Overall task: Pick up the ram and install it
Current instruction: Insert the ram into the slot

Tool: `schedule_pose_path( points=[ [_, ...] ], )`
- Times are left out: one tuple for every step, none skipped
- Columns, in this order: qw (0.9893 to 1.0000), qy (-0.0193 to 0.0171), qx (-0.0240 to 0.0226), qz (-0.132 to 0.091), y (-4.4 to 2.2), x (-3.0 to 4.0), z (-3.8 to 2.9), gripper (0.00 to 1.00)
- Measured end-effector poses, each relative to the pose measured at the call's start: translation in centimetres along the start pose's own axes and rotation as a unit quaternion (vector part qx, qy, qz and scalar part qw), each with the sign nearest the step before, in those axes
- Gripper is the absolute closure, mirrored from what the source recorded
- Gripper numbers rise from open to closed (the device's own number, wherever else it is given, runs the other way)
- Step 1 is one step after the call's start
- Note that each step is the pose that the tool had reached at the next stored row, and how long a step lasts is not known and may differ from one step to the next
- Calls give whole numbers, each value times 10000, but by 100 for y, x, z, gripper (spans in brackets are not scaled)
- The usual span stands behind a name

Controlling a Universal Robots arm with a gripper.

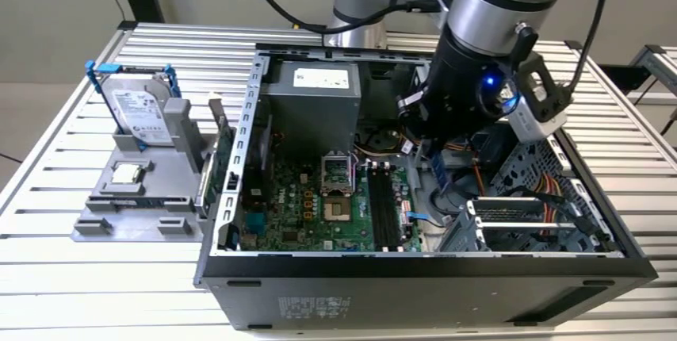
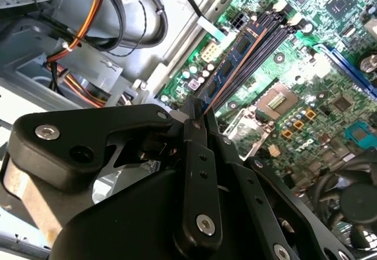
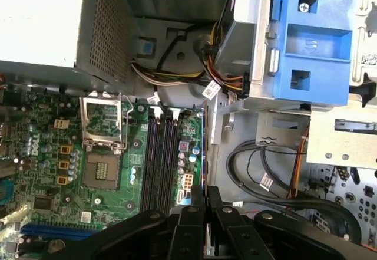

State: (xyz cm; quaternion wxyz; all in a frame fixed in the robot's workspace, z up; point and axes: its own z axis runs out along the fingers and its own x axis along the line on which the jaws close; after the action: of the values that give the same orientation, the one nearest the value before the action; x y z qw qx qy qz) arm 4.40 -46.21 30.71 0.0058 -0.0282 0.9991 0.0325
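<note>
My gripper [image 1: 434, 153] hangs inside the open computer case [image 1: 423, 266], shut on the ram [image 1: 437, 171], a thin blue stick held on edge. In the second wrist view the ram [image 2: 235, 59] runs out from the black fingertips [image 2: 194, 124] and shows its dark chips. It hovers over the motherboard [image 2: 306, 89], beside the long black slots [image 2: 277, 36] and roughly parallel to them. In the first wrist view the ram [image 3: 204, 148] is a thin edge-on line above the gripper [image 3: 206, 200]. It stands to one side of the slots [image 3: 159, 160], which hold nothing.
A grey power supply [image 1: 312, 107] fills the back left corner of the case. A metal drive cage [image 1: 540, 198] with orange and black cables [image 2: 118, 18] crowds the exterior view's right. The CPU socket [image 1: 336, 198] lies beside the slots. Outside, a silver hard drive [image 1: 138, 107] stands in a grey holder [image 1: 138, 214].
</note>
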Motion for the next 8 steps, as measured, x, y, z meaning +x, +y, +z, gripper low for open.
schedule_pose_path(
  points=[
    [10000, -3, 1, 45, -1, 0, 8, 100],
    [10000, -6, 1, 89, -1, 0, 14, 100],
    [9999, -9, 2, 133, -1, 0, 22, 100],
    [9999, -11, 2, 166, -2, 0, 30, 100],
    [9998, -13, 3, 198, -3, 1, 37, 100],
    [9997, -15, 4, 234, -3, 1, 44, 100],
    [9996, -17, 5, 267, -3, 1, 50, 100],
    [9996, -19, 8, 290, -4, 1, 55, 100]
  ],
)
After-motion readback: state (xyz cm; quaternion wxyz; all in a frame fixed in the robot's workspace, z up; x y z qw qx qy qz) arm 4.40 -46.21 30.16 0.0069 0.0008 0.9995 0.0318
